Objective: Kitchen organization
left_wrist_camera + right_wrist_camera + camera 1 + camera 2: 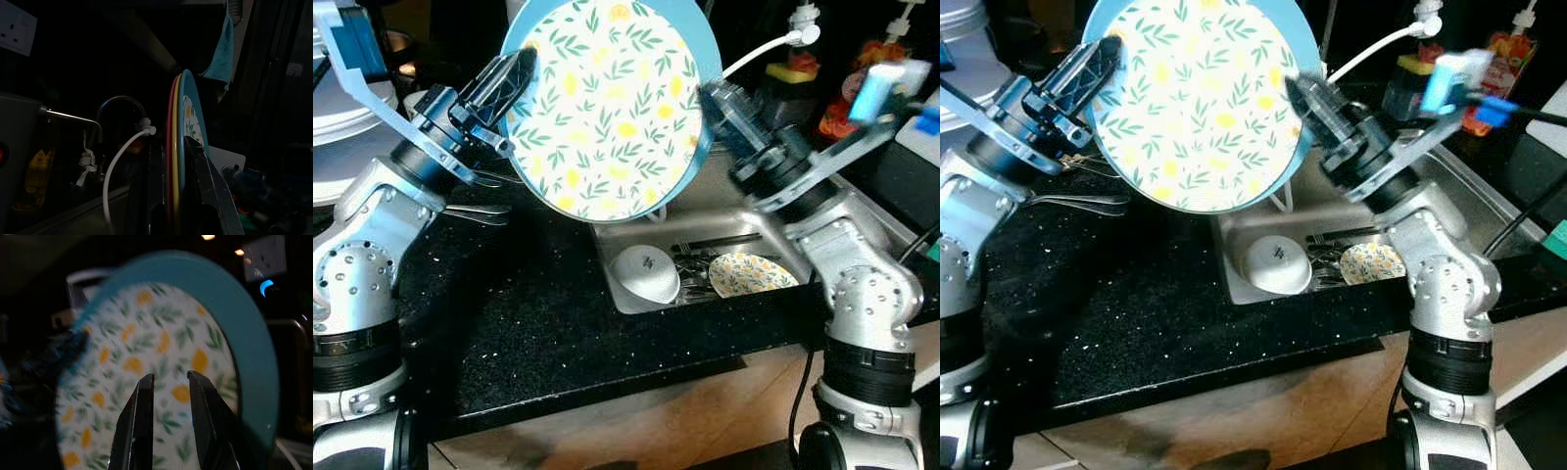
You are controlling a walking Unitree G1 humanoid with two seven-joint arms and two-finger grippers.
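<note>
I hold a stack of three big plates, the front one floral, upright in the air, above the counter and just short of the sink. My left gripper pinches its rim at nine o'clock. My right gripper is at three o'clock, fingers slightly parted, seemingly in front of the front plate's face. If the left pinch slips, I judge the plates could drop onto the bowl and small plate in the sink.
</note>
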